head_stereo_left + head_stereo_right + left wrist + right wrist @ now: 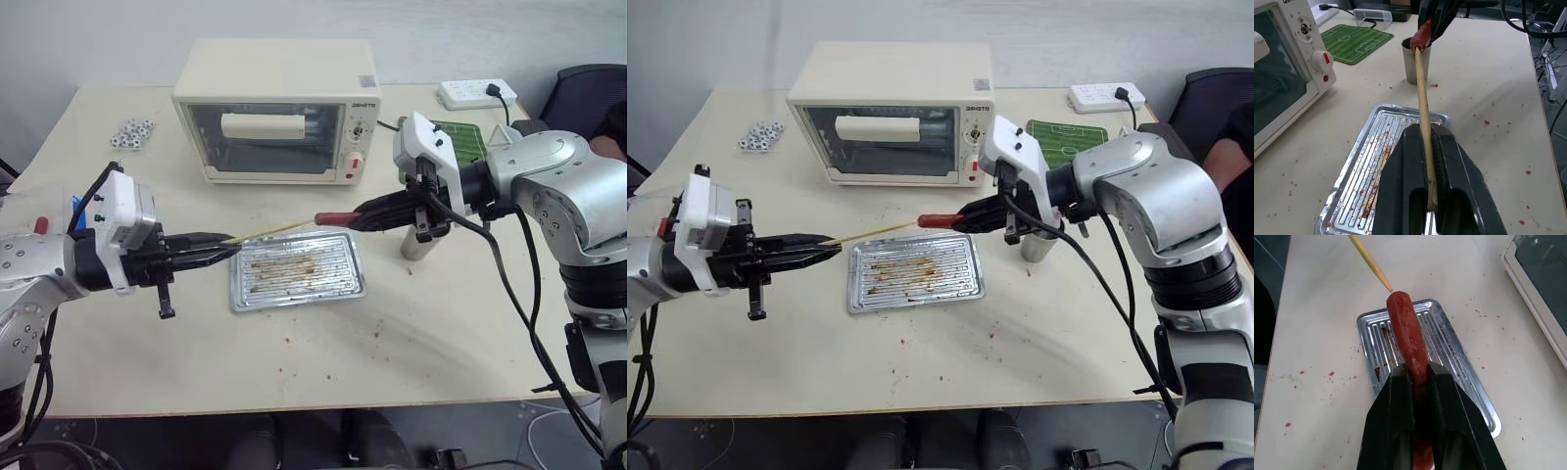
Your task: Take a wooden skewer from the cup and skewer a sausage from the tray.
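My left gripper [223,252] is shut on the butt end of the wooden skewer [272,231], which it holds nearly level above the table. The skewer points toward the right gripper. My right gripper [364,216] is shut on the red sausage [335,217], whose free end sticks out toward the skewer. In the right wrist view the skewer [1369,263] tip meets the end of the sausage [1404,328]. Both hang well above the tray [343,266], whose ribbed bottom bears brown crumbs. The steel cup [1411,63] stands right of the tray, partly hidden behind the right gripper.
A cream toaster oven [274,113] stands behind the tray. A green football-pitch mat [462,140] and a white power strip [476,93] lie at the back right. Small black-and-white pieces [132,132] lie at the back left. A dark chair [593,93] is beyond the right edge.
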{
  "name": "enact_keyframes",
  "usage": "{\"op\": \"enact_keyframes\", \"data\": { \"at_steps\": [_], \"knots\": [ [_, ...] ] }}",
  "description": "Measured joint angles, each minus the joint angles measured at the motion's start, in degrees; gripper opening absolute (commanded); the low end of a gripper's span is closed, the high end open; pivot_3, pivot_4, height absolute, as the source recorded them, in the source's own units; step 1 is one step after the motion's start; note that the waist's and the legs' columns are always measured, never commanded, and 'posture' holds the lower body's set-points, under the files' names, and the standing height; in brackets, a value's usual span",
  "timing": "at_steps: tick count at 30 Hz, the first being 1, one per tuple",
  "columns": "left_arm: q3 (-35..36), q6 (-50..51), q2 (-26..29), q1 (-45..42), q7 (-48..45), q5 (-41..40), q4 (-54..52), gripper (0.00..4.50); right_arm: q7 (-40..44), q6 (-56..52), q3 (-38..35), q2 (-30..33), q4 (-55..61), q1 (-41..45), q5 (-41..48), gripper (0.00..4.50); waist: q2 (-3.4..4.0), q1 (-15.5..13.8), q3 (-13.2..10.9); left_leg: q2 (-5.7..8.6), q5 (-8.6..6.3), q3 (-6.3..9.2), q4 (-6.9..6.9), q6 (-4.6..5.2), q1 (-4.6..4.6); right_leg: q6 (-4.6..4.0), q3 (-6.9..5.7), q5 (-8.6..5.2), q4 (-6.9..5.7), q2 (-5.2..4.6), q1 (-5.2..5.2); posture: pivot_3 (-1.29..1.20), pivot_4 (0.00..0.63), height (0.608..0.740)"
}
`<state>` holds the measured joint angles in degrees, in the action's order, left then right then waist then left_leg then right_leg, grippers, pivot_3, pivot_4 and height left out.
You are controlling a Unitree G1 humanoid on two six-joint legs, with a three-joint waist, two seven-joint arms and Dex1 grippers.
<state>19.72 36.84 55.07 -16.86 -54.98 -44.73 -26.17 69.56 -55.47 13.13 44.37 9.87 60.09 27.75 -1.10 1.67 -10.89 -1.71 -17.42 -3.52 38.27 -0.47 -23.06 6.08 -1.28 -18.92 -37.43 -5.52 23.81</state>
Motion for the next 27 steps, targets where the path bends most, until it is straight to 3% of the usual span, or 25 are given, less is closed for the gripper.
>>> {"op": "enact_keyframes", "data": {
  "at_steps": [27],
  "knots": [
    [-2.70,-0.69,-0.02,-2.24,-1.10,0.20,1.99,0.00,-1.22,-1.37,0.00,-0.65,1.29,0.07,2.04,0.19,0.00,-0.04,0.00,0.01,0.00,-0.01,0.02,0.01,0.00,0.00,0.00,0.00,-0.01,0.03,0.00,0.00,0.150,0.740]
  ]
}}
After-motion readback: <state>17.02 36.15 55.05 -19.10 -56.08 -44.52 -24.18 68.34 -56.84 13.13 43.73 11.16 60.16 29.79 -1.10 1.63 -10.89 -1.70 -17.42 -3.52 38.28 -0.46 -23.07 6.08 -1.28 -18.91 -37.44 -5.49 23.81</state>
